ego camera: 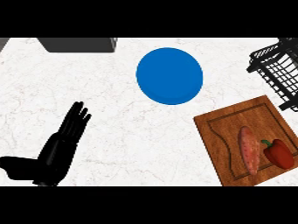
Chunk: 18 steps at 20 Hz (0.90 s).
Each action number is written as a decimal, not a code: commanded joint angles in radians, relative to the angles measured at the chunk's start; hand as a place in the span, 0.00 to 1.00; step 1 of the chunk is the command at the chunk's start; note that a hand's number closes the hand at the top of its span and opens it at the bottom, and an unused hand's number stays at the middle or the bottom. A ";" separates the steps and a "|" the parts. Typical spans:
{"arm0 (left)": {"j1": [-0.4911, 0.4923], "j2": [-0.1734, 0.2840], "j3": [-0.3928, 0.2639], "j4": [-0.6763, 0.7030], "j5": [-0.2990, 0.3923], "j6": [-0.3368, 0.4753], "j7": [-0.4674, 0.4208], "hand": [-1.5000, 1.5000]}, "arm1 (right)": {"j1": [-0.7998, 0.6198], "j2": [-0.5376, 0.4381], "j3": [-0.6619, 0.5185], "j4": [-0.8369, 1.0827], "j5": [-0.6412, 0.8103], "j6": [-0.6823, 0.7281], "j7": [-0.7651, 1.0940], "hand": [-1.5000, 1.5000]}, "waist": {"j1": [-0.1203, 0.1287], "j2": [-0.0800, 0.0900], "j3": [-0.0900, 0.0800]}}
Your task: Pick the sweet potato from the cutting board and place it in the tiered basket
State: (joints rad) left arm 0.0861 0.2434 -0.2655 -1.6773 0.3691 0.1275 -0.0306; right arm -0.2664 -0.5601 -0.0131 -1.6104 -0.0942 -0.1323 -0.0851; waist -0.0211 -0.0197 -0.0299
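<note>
Currently the sweet potato lies on the wooden cutting board, long axis running roughly top to bottom of the head view, slightly right of the board's middle. A red bell pepper sits just beside it on its right, near the board's right edge; the two look close to touching, cannot tell for sure. The board lies tilted on the desk at lower right, and its lower edge meets the bottom of the view.

Tiered basket: black wire, upper right corner, partly cut off by the right edge. Its lower part lies close to the board's upper right corner.

Blue plate: upper centre, apart from board and basket, bare marble all around it.

Dark grey box-like object at the top edge, left of centre; only its lower part shows.

Left hand: lower left, fingers straight and extended toward upper right, thumb out to the left, holding nothing. Wide bare desk lies between it and the board, and between it and the plate.

Right hand: does not show in the view.

Desk's left edge visible at upper left, a grey strip beyond it.
</note>
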 commanded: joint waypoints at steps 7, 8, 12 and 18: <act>0.063 0.068 0.092 0.164 -0.150 0.180 0.028 0.50 | 0.249 -0.126 -0.286 0.152 0.103 -0.226 0.184 1.00 | -0.095 0.043 0.024; 0.086 0.068 0.086 0.175 -0.157 0.184 0.027 0.50 | 0.231 -0.010 -0.377 0.154 0.010 -0.337 0.197 0.00 | -0.091 0.024 0.032; 0.093 0.054 0.063 0.218 -0.184 0.196 0.033 0.50 | 0.317 0.203 -0.458 0.018 -0.110 -0.452 0.117 0.00 | -0.052 0.009 0.030; 0.007 0.030 0.050 0.255 -0.240 0.209 0.048 0.50 | 0.599 0.158 -0.431 -0.355 -0.127 -0.298 0.292 0.00 | -0.007 0.016 0.028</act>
State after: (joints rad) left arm 0.1087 0.2755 -0.2135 -1.4599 0.1522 0.3278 -0.0069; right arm 0.1922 -0.3855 -0.4481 -1.8011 -0.2193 -0.4649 0.0776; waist -0.0420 -0.0083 0.0027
